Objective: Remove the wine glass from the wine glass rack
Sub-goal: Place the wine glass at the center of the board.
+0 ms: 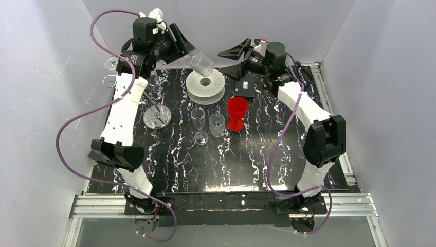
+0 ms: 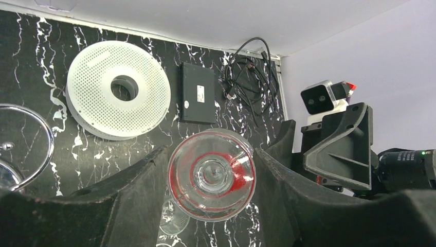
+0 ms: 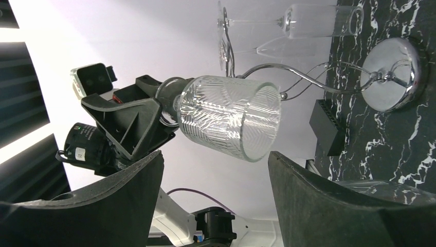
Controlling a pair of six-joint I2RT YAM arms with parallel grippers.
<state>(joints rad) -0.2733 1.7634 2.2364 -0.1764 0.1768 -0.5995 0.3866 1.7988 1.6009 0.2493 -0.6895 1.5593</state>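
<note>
Chrome disc base of the wine glass rack (image 1: 157,117) stands at the left of the black marbled table (image 1: 180,164). Its wire arms climb toward the back-left, and the hanging glasses (image 1: 110,64) dangle from them.

Left gripper (image 1: 185,49) is raised over the table's rear, just right of the rack's top. It pinches the wine glass (image 1: 201,64) at the stem end. The wrist view shows its fingers (image 2: 128,200) on either side of the foot, closed against it.

The glass is in the air, off the rack, with its bowl above the far edge of the white perforated spool (image 1: 205,85). Its long axis is tilted, closer to upright than level. The foot is in the gripper and the open mouth points away from it, down and somewhat rightward. The bowl is cut-patterned.

Right gripper (image 3: 216,162) has its jaws spread wide. It faces the bowl's side and mouth and does not touch the glass.
</note>
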